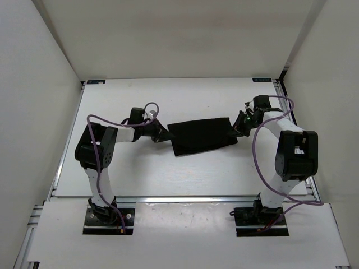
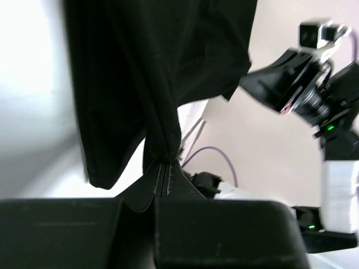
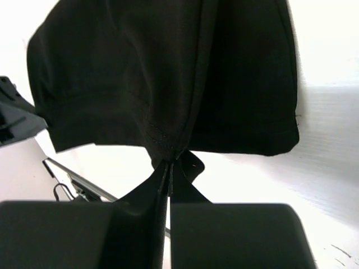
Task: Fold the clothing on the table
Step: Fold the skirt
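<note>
Table: white; the strip nearest the arm bases carries nothing of the task.
Left gripper: jaws pressed together on a small pinch of the clothing, at its 9 o'clock end. The left wrist view shows the hem bunched into the closed tips.
Right gripper: also clamped on the fabric, at the 3 o'clock end, with a seam running straight into the tips.
Clothing: a dark band stretched between the two grippers over the middle of the table, already narrow from 6 to 12 o'clock. It seems lifted or only lightly resting; the top view does not show this clearly.
Far side: bare table up to the wall at 12 o'clock.
Step in hand: probably spreading the band flat before the next fold.
How to do it well: hold both ends level and equally tight, and lower them together so the layers land without a wrinkle. Then carry one end toward the other in a low arc and match the hems before letting go.
Risk: both pinches are small, so a hard pull may slip the fabric out.
</note>
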